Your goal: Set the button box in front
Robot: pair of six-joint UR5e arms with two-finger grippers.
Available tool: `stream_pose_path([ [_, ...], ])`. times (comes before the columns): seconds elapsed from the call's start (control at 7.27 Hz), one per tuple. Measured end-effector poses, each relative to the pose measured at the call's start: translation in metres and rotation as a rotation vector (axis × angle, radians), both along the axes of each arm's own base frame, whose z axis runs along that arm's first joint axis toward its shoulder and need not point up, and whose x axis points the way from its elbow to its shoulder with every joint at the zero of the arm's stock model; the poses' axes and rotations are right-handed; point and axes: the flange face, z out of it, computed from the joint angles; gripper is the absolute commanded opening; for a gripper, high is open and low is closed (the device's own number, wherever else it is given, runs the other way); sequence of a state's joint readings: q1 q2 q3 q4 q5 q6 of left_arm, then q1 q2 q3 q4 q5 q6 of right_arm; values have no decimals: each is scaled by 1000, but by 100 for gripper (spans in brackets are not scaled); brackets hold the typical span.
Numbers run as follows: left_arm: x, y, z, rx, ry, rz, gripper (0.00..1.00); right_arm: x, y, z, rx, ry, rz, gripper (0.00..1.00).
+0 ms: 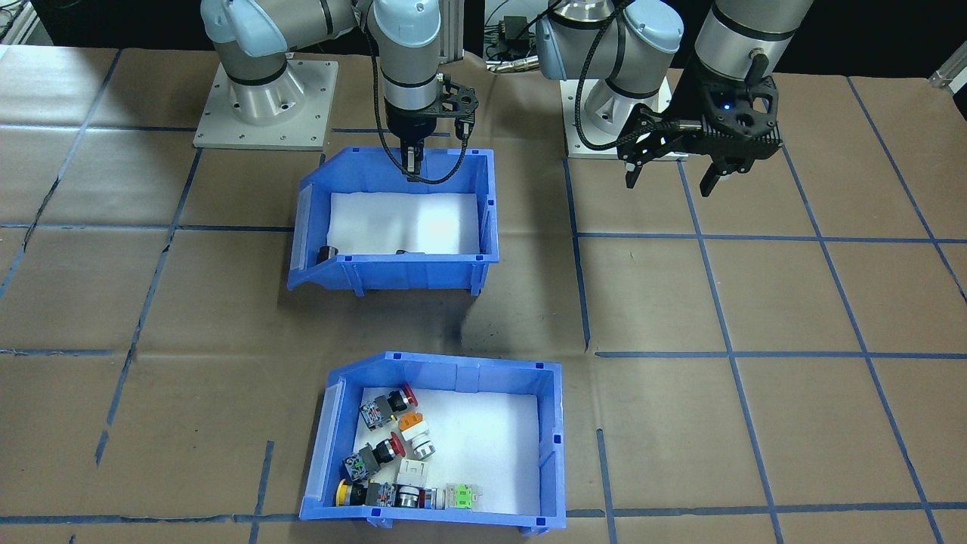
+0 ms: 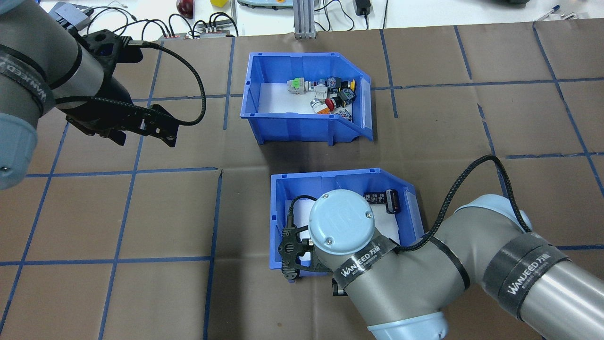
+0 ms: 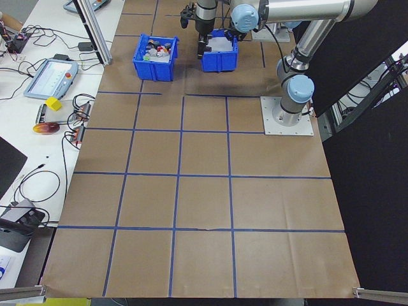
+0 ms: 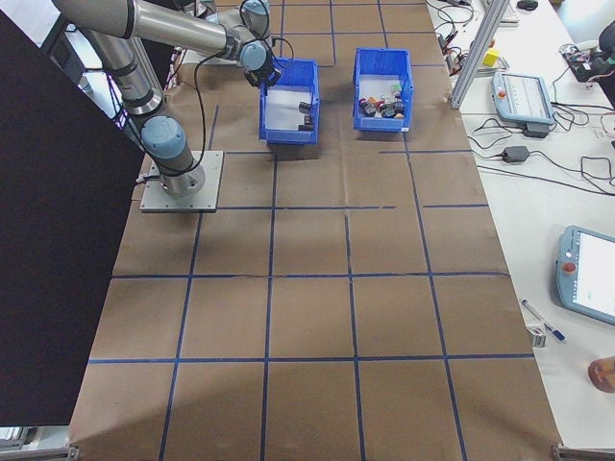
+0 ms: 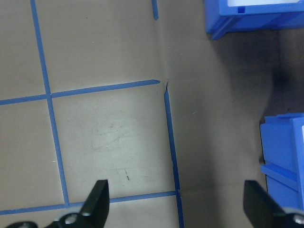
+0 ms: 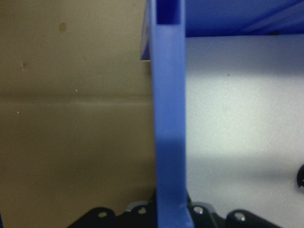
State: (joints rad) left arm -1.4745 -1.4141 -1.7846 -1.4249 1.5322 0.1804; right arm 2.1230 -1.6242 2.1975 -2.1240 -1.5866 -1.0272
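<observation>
The button box (image 1: 446, 368) is a blue bin holding colourful push-buttons (image 1: 393, 446). It stands on the table's far side from the robot's bases, also seen in the overhead view as the farther button box (image 2: 302, 126). A matching blue capacitor bin (image 1: 393, 273) stands nearer the robot. My right gripper (image 1: 412, 162) is shut on that bin's rear wall (image 6: 168, 118), which runs between the fingers. Out to the side, my left gripper (image 1: 668, 180) hangs open and empty above bare paper, clear of both bins.
Dark capacitors (image 2: 391, 200) lie in the near bin (image 2: 278, 208). Brown paper with a blue tape grid (image 5: 166, 123) covers the table. The left wrist view catches the button box corner (image 5: 247, 19) and the capacitor bin's side (image 5: 285, 156). Cables and devices (image 3: 51, 76) lie beyond the table's far edge.
</observation>
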Motion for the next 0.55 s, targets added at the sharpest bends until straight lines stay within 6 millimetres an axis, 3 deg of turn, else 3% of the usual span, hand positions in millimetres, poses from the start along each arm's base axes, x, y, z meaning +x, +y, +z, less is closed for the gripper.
stream_pose_path([
  [0.14, 3, 0, 0, 0, 1, 7, 99, 0, 0, 1, -5, -4, 9, 74],
  [0.28, 5, 1, 0, -1, 2, 9, 99, 0, 0, 3, -8, -9, 8, 100],
  [0.55, 5, 1, 0, -2, 2, 10, 99, 1, -2, 8, -15, -26, -12, 100],
])
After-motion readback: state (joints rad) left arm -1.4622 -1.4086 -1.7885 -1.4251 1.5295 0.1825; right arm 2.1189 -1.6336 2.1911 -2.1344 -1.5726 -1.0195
